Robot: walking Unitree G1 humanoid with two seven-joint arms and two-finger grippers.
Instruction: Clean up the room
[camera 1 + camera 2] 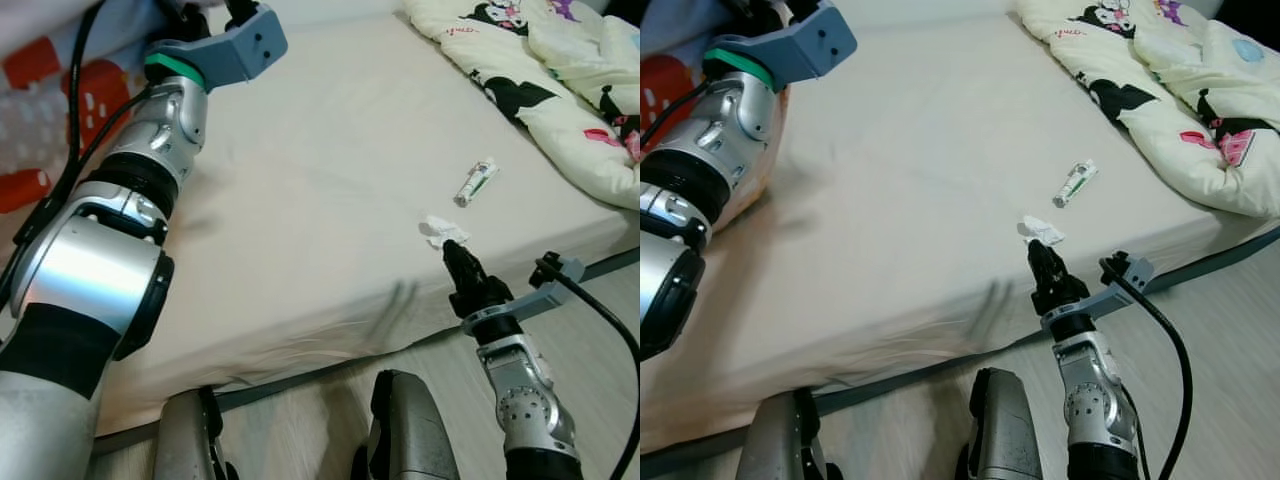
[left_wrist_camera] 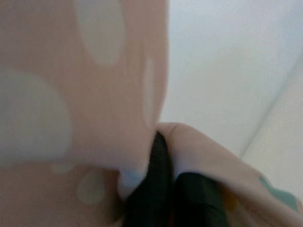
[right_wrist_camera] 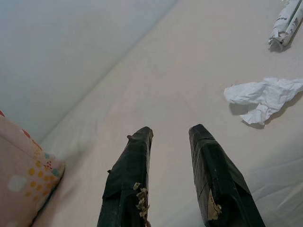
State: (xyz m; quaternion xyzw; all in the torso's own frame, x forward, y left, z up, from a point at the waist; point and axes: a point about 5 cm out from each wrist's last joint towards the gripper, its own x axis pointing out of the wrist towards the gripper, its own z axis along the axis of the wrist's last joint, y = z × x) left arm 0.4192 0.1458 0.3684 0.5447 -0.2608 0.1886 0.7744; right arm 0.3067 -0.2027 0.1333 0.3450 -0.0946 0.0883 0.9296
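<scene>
We note our right tool (image 3: pixel 170 135) parted, empty, lower right by the crumpled tissue (image 1: pixel 441 231); left tool (image 2: pixel 165 189) clenched on pink spotted fabric (image 2: pixel 71 94), upper left.

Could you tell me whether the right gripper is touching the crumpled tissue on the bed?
Apart. In the right wrist view, bare sheet lies between the open right gripper and the crumpled tissue, which sits off to one side.
</scene>
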